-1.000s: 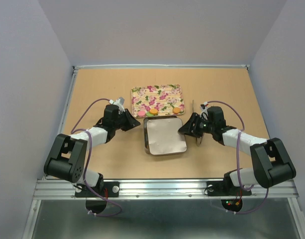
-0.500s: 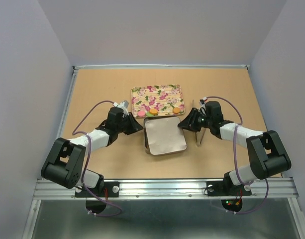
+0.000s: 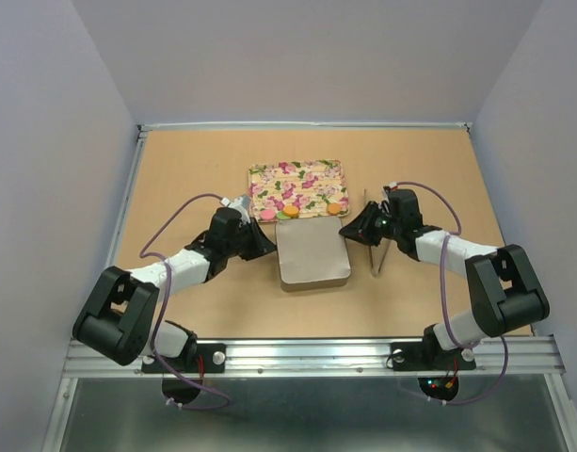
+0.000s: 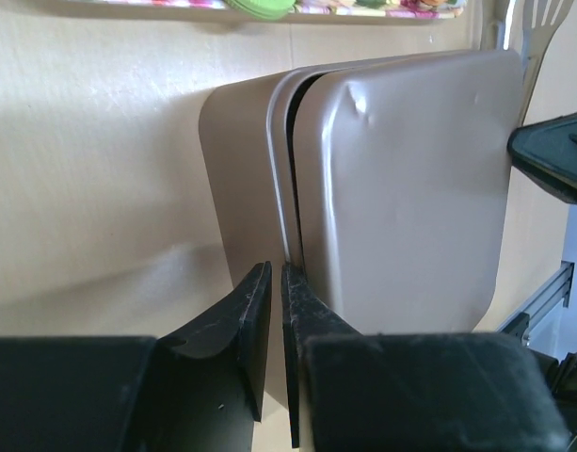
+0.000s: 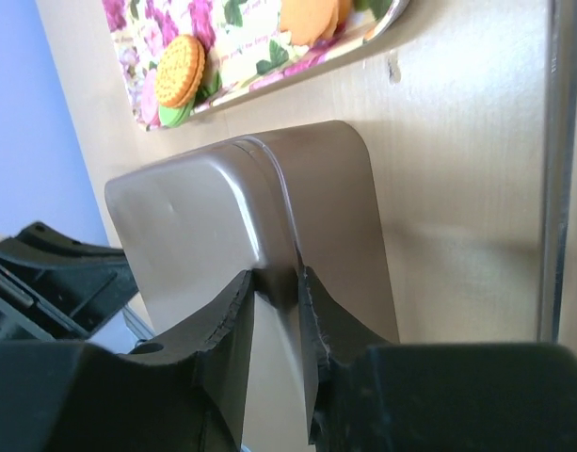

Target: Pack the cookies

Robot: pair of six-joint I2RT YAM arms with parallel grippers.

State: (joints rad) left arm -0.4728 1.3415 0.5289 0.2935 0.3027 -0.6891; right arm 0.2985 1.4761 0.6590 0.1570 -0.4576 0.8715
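Note:
Several cookies lie along the near edge of the floral tray [image 3: 297,179]: a pink one [image 3: 267,215], a green and orange pair [image 3: 287,213] and an orange one [image 3: 334,207]. The right wrist view shows an orange cookie [image 5: 182,70] on the tray; the left wrist view shows a green one [image 4: 261,8]. A rectangular metal tin [image 3: 312,254] is held between both grippers just in front of the tray, lying flat with its lid on. My left gripper [image 3: 266,247] is shut on the tin's left rim [image 4: 290,247]. My right gripper [image 3: 350,232] is shut on its right rim [image 5: 280,279].
A metal slotted spatula [image 3: 377,252] lies on the table right of the tin, under my right arm; it also shows in the left wrist view [image 4: 542,21]. The table has a raised border, and grey walls stand on both sides.
Both grippers have closed in on the tin's sides. The tin's lid has gone from lying askew to sitting squarely on it, and the tin looks narrower from above.

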